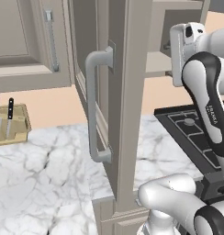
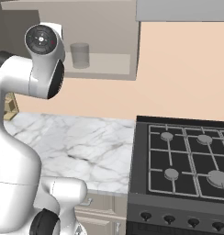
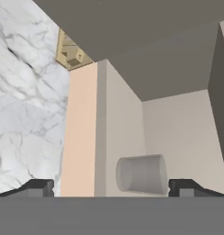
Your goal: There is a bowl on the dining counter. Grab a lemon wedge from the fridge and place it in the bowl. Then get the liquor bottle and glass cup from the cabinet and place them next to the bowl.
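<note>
In front of the open upper cabinet [image 2: 104, 50], the tool [image 3: 111, 188] is turned toward the shelf with its two tips spread wide and nothing between them; it has hold of nothing. The hand view is rolled, so the glass cup [image 3: 141, 174] looks as if it lies on its side, but in the right base view the same cup stands upright on the shelf, alone, near the arm's wrist. The cup sits just ahead of the tips and closer to one of them, so I judge the hand is lined up for a sideways grasp around its straight wall, and the wide opening is there to leave room on both sides of it. The tips seem not to touch the cup yet. The cabinet door [image 1: 118, 114] with its pale handle [image 1: 96, 105] stands swung out over the marble desk [image 1: 40, 165], which leaves the shelf free for the arm to reach in. Farther out, a knife block [image 1: 13, 124] rests on the desk to the left, and a black stove [image 2: 187, 160] sits to the right, well apart from the cup. The step in hand appears to be fetching the cup.
</note>
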Controlling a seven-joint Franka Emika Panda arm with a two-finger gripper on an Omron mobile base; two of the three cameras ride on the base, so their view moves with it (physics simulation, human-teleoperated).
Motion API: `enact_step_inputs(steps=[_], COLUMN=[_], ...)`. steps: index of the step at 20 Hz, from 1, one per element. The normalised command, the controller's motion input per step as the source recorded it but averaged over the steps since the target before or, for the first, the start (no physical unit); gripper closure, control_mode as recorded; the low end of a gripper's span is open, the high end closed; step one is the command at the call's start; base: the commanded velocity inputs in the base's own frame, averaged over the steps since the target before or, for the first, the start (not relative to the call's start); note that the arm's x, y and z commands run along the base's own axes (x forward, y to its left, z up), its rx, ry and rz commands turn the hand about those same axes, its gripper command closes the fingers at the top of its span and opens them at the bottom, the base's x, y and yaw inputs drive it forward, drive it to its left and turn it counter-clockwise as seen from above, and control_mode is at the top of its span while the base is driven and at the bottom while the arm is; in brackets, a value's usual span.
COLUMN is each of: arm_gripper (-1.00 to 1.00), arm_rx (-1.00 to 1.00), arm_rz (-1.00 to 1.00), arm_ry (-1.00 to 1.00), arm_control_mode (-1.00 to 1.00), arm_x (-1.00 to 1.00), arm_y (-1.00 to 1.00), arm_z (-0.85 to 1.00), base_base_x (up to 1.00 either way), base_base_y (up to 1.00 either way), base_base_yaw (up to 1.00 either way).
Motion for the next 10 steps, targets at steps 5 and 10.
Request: enact_step_inputs(steps=[5, 10], arm_gripper=[-1.00, -1.00], arm_rx=[-0.02, -0.01], arm_rz=[0.00, 0.00], arm_ry=[0.00, 0.00], arm_control_mode=[-1.00, -1.00], arm_x=[0.03, 0.07], arm_y=[-0.06, -0.07], arm_z=[0.00, 0.00], base_base_x=[0.00, 0.00], base_base_y=[0.00, 0.00], base_base_yaw=[0.00, 0.00])
